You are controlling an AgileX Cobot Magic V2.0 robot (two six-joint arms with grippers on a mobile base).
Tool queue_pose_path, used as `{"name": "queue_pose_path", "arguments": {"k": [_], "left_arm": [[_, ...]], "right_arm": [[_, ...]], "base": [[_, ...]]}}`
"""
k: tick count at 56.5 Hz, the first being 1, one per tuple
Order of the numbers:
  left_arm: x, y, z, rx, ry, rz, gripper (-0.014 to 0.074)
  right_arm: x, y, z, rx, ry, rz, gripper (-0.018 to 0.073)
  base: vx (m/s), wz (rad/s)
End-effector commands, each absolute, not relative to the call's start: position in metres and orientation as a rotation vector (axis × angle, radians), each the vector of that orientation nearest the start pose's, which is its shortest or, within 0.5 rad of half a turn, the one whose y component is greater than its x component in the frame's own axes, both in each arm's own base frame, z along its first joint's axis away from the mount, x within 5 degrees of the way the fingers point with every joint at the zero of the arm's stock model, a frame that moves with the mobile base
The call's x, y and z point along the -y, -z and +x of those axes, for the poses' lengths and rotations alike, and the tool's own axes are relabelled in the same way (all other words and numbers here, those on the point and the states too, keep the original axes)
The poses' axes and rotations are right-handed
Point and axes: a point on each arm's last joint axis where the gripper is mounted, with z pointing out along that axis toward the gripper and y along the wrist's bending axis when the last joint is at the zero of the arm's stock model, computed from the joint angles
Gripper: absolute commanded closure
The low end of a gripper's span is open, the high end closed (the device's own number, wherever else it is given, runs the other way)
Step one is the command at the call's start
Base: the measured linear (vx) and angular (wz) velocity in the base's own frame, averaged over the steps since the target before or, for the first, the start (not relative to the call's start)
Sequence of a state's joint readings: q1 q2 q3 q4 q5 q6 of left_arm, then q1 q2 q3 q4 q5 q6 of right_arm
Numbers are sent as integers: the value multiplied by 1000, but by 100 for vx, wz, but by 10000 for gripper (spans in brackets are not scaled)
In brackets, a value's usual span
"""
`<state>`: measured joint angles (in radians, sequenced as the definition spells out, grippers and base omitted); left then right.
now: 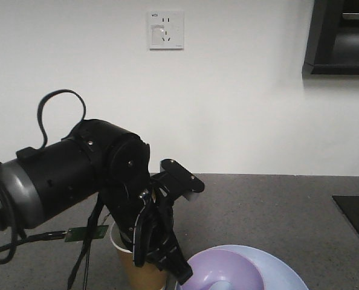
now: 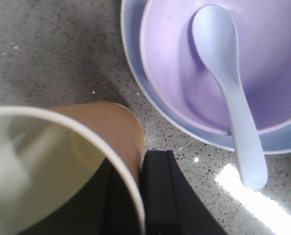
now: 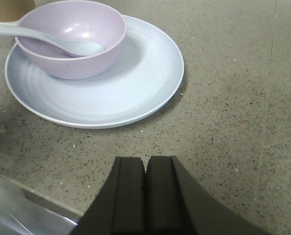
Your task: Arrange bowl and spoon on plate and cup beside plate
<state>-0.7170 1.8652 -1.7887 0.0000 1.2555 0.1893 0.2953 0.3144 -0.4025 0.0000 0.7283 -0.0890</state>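
The tan paper cup (image 2: 106, 127) is held tilted just above the speckled counter just left of the pale blue plate (image 2: 128, 54). My left gripper (image 2: 135, 205) is shut on the cup's wall, with one finger inside the rim and one outside. The lavender bowl (image 2: 170, 73) sits on the plate, and the pale blue spoon (image 2: 229, 83) lies in the bowl with its handle over the rim. In the front view the left gripper (image 1: 161, 260) reaches down onto the cup (image 1: 137, 269) beside the bowl (image 1: 228, 266). My right gripper (image 3: 145, 164) is shut and empty, hovering near the plate (image 3: 135, 83).
A black panel (image 1: 355, 217) is set into the counter at the far right. The counter's front edge (image 3: 18, 210) runs close below the right gripper. A wall socket (image 1: 165, 30) and a dark cabinet (image 1: 339, 36) are on the wall behind.
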Motion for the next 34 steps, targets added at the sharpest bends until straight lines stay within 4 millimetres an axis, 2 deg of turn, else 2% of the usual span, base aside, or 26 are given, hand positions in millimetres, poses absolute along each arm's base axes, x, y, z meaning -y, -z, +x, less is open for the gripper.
{"name": "queue_pose_path", "arguments": {"k": [1, 17, 27, 34], "left_arm": [[260, -347, 294, -2466, 155, 1195, 596], [262, -342, 296, -2479, 154, 1190, 554], [262, -342, 296, -2482, 152, 1191, 424], [262, -342, 296, -2482, 152, 1191, 283]], "right_arm": [[-19, -278, 64, -2003, -126, -392, 568], [-19, -278, 64, -2005, -125, -392, 568], [-19, -278, 64, -2005, -125, -392, 568], [-19, -278, 64, -2005, -125, -392, 568]], "base": [[0, 0], [0, 0], [0, 0], [0, 0]]}}
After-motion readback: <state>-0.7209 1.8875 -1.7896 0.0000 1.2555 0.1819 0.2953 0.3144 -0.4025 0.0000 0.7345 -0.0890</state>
